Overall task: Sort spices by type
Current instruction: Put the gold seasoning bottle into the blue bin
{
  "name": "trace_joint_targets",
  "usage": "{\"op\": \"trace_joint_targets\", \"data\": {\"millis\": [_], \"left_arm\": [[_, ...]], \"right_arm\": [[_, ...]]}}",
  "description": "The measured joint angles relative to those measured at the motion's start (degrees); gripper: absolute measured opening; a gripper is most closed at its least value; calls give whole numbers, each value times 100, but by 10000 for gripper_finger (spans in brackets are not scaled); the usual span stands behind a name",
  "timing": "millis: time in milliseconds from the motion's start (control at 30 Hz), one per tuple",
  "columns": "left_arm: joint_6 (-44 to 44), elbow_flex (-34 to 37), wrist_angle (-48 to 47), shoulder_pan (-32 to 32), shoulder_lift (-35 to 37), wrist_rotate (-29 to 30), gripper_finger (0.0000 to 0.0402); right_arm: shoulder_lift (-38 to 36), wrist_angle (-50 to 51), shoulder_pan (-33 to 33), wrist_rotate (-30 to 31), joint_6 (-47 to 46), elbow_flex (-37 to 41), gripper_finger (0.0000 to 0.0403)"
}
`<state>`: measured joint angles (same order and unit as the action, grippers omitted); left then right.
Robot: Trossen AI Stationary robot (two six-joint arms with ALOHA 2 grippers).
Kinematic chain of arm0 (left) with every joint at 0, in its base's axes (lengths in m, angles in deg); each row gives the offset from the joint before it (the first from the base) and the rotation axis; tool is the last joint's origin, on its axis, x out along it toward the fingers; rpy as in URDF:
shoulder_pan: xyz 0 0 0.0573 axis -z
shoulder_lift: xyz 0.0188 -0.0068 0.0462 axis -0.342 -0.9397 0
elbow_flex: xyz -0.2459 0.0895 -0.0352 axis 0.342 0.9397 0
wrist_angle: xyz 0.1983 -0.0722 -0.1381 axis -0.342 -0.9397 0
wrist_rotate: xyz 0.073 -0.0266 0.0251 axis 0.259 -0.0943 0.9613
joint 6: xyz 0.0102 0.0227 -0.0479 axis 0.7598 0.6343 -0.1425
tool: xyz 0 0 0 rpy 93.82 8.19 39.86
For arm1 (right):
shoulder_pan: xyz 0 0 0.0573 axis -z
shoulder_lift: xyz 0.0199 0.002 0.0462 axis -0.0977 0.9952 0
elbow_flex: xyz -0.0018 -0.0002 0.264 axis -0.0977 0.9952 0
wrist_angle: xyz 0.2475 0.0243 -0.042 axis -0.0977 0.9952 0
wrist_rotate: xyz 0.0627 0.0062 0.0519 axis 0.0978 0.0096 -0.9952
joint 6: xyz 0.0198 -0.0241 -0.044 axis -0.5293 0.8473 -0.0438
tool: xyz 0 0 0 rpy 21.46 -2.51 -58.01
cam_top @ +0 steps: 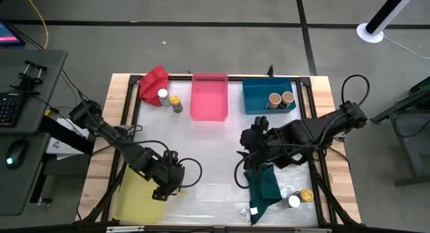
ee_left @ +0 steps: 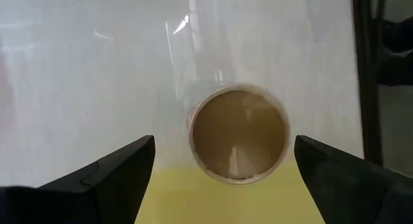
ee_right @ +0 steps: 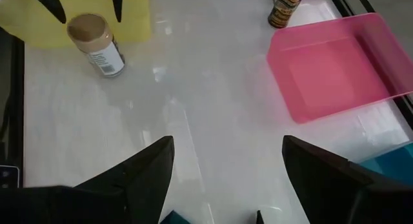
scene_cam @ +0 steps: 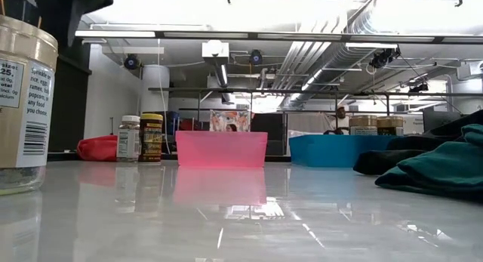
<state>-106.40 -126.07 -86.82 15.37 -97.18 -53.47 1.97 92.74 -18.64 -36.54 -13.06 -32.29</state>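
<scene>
A tan-lidded spice jar (ee_left: 239, 137) stands upright on the white table at the yellow tray's (cam_top: 134, 196) edge, and also shows in the right wrist view (ee_right: 97, 44) and close up in the low view (scene_cam: 21, 103). My left gripper (ee_left: 224, 143) hovers open above it, one finger on either side, touching nothing. My right gripper (ee_right: 229, 143) is open over the table's middle, beside the teal cloth (cam_top: 264, 186). Two tan-lidded jars (cam_top: 281, 98) stand in the blue tray (cam_top: 259, 105). A white-lidded jar (cam_top: 163, 95) and a yellow-lidded jar (cam_top: 176, 103) stand by the red cloth (cam_top: 154, 82).
The pink tray (cam_top: 209, 99) sits at the far edge between the red cloth and the blue tray. A yellow-lidded jar (cam_top: 307, 194) and a white-lidded jar (cam_top: 293, 201) stand near the table's near right corner, by the teal cloth. A raised black frame rims the table.
</scene>
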Motion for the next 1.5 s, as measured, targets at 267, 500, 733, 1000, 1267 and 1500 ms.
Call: {"op": "trace_joint_targets", "data": {"millis": [267, 500, 733, 1000, 1267, 1500], "left_arm": [[95, 209, 352, -10, 0, -195, 358], [296, 170, 306, -10, -59, -345, 358], [509, -182, 185, -10, 63, -372, 358], [803, -193, 191, 130, -268, -433, 358], [1052, -177, 114, 85, -577, -53, 358], [1213, -190, 39, 34, -437, -78, 358]], "right_arm": [[0, 32, 125, -2, 134, 2, 284], [0, 33, 258, -36, 104, 2, 284], [0, 44, 266, -55, 119, 2, 284], [0, 75, 302, -52, -24, 2, 284], [0, 75, 302, -55, -166, 2, 284], [0, 68, 302, -55, -322, 2, 284]]}}
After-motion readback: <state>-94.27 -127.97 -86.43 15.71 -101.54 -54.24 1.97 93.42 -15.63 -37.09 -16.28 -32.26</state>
